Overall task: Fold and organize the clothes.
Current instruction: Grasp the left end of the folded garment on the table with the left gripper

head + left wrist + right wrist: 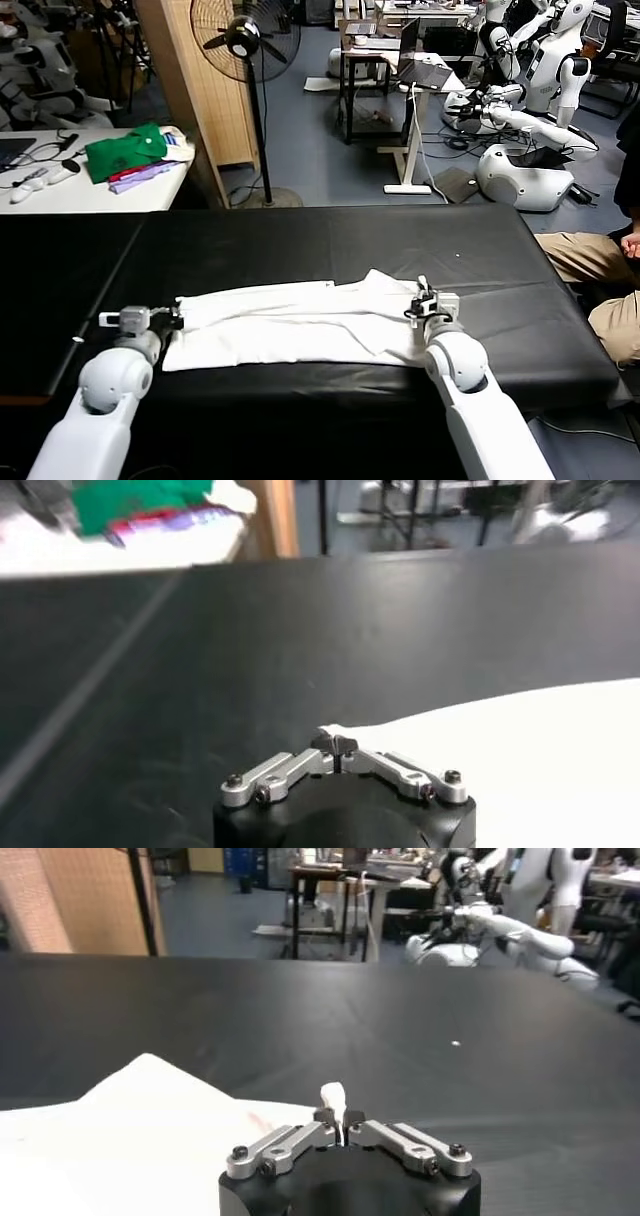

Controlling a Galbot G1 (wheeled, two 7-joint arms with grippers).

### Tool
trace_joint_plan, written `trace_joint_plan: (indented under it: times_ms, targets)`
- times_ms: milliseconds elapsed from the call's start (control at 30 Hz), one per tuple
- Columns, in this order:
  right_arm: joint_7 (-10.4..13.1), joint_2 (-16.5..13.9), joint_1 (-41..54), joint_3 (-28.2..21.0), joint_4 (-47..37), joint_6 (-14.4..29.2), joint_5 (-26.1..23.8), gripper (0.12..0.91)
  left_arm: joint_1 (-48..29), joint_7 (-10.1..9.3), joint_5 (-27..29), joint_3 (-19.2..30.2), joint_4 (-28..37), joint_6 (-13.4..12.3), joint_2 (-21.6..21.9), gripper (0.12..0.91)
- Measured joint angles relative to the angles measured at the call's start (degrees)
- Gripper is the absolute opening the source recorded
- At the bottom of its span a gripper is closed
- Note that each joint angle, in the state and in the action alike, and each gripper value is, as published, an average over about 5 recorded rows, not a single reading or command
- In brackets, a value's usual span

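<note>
Item: white T-shirt, lying as a long band across the black table, partly folded by our reckoning. We have the left gripper and right gripper pinched shut on its two ends; further folds and tidying remain.

Bare black table lies open beyond the T-shirt (nothing stands on it).
</note>
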Motion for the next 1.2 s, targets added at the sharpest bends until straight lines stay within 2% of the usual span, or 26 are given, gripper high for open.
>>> trace_joint_plan:
  times_ms: [67,200,367,433,500,667,767,1100,1200]
  targets:
    - [-0.6,-0.4,-0.6,0.5,0.9,0.0,0.2,0.253,-0.5,0.24,0.4,0.1,0.3,-0.7,0.1,0.191]
    - [-1.1,-1.5,-1.8,1.6,3.0,-0.1,1.1,0.453,-0.8,0.96,0.4,0.1,0.3,-1.4,0.7,0.405]
    - [-1.3,-2.9,-3.3,3.3,6.1,-0.1,2.3,0.719,-0.1,1.41,-1.6,-0.8,-0.5,-1.1,1.7,0.668]
    - [-1.3,-3.2,-3.7,3.7,7.0,-0.1,2.7,0.774,0.4,1.43,-3.2,-1.4,-1.1,-0.5,2.0,0.75]
    - [-1.4,-3.2,-4.1,3.9,7.9,-0.1,2.8,0.791,1.0,1.32,-5.4,-2.1,-1.8,0.4,2.3,0.786]
    - [-1.6,-2.9,-4.9,3.8,9.5,-0.1,2.8,0.798,2.7,0.19,-14.0,-4.6,-4.0,3.6,2.2,0.798]
    - [-1.8,-2.9,-5.1,3.8,10.2,-0.2,2.8,0.798,3.8,0.13,-16.6,-5.7,-5.1,3.9,1.8,0.798]
    - [-2.4,-3.9,-6.6,4.5,12.7,-0.2,2.9,0.798,7.1,2.22,-11.4,-5.3,-5.6,1.2,-1.1,0.798]
    - [-2.5,-3.9,-6.9,4.5,13.0,-0.1,2.6,0.798,7.5,2.47,-10.5,-5.3,-5.1,0.2,-1.8,0.755]
